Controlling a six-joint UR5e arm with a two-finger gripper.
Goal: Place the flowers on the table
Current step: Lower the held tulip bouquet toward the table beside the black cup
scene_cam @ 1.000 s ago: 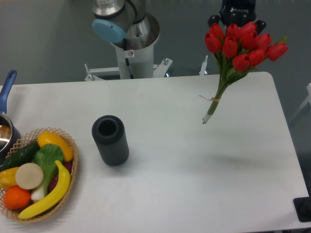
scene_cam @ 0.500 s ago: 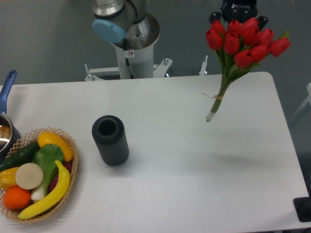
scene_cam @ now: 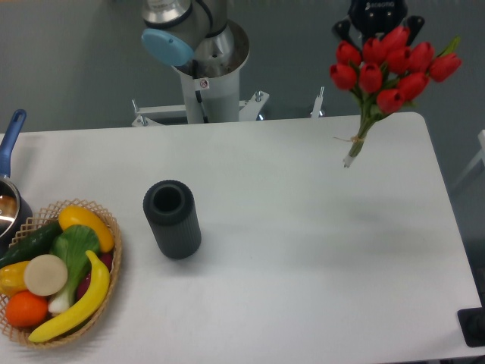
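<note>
The flowers (scene_cam: 388, 62) hung in the air, well clear of the table (scene_cam: 303, 250), over its far right corner, red heads uppermost and the tied stems angling down and to the left. The gripper (scene_cam: 377, 19) sat at the very top of the view, right behind the blooms (the tulip heads hid its fingertips, so whether it was clenched on the bunch could not be read directly, though nothing else was holding the bunch up). So the carry was on, and the placing itself was not done: the stems touched nothing, and the bunch had not yet met the tabletop. What was left, by my reckoning, was to bring the flowers down over open white surface and let go. There was plenty of bare top along the right side and toward the near right corner. The dark cylindrical vase (scene_cam: 172, 218) stood left of centre, upright, and the wicker basket of fruit and vegetables (scene_cam: 57, 269) sat at the near left edge, both well apart from the flowers.
</note>
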